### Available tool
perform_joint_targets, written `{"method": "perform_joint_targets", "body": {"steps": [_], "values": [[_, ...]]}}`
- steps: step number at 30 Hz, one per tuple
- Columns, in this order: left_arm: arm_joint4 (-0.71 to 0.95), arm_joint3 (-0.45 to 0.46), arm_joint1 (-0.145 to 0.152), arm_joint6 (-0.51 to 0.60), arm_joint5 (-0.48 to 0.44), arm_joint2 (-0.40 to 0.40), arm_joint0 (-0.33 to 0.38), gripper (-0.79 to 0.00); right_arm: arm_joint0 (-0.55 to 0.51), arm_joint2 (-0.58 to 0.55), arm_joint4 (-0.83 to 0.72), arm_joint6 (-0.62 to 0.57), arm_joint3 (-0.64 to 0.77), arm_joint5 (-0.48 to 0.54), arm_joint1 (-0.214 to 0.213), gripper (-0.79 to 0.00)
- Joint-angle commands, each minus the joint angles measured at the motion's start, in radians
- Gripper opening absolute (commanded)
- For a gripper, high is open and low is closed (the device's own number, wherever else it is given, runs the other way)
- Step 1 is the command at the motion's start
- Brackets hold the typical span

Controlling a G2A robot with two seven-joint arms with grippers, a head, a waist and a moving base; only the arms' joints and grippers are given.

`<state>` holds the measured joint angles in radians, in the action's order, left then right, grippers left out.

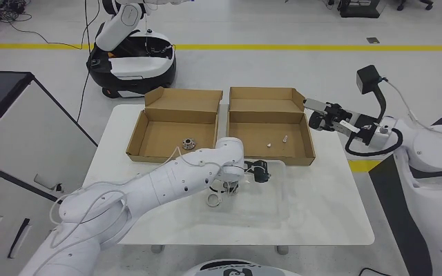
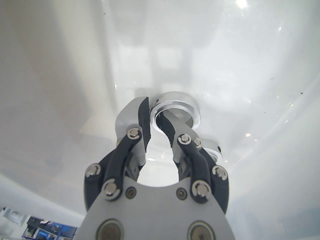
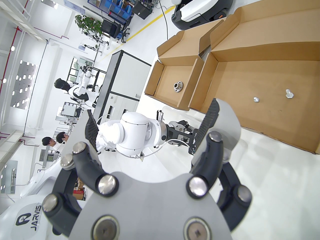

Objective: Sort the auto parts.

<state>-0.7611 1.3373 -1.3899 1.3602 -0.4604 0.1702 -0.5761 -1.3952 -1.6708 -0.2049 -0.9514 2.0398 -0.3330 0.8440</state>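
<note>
- Counter [image 1: 331,207], white, carries the boxes and tray.
- Left cardboard box [image 1: 162,134] holds a flanged hub [image 1: 188,144]; right cardboard box [image 1: 252,134], just beside it, holds two bolts [image 1: 283,138].
- Clear tray [image 1: 276,210] lies in front of the boxes.
- Right gripper [image 3: 152,109] hovers beside the right cardboard box, jaws spread.
- Left gripper [image 2: 152,112] is down in the tray, jaws closing on the wall of a metal ring [image 2: 180,98].

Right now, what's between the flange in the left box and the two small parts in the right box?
Only the adjoining walls of the left box and right box, plus bare cardboard floor; clearest in the right wrist view.
</note>
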Motion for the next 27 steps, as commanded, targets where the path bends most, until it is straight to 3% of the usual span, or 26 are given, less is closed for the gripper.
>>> {"method": "perform_joint_targets", "body": {"steps": [1, 8, 13, 19, 27], "values": [[-0.003, -0.007, -0.003, -0.001, -0.001, 0.000, -0.002, -0.785, 0.000, 0.000, 0.000, 0.000, 0.000, 0.000, 0.000, 0.000], [0.023, 0.012, -0.001, 0.006, 0.006, 0.000, 0.009, -0.785, 0.000, 0.000, 0.000, 0.000, 0.000, 0.000, 0.000, 0.000], [0.085, 0.088, 0.028, 0.035, 0.035, 0.000, 0.038, -0.785, 0.000, 0.000, 0.000, 0.000, 0.000, 0.000, 0.000, 0.000], [0.172, 0.197, 0.092, 0.049, 0.049, 0.000, 0.082, -0.785, 0.000, 0.000, 0.000, 0.000, 0.000, 0.000, 0.000, 0.000], [0.249, 0.366, 0.212, 0.050, 0.050, 0.085, 0.117, -0.785, 0.000, 0.000, 0.000, 0.000, 0.000, 0.000, 0.000, 0.000]]}}
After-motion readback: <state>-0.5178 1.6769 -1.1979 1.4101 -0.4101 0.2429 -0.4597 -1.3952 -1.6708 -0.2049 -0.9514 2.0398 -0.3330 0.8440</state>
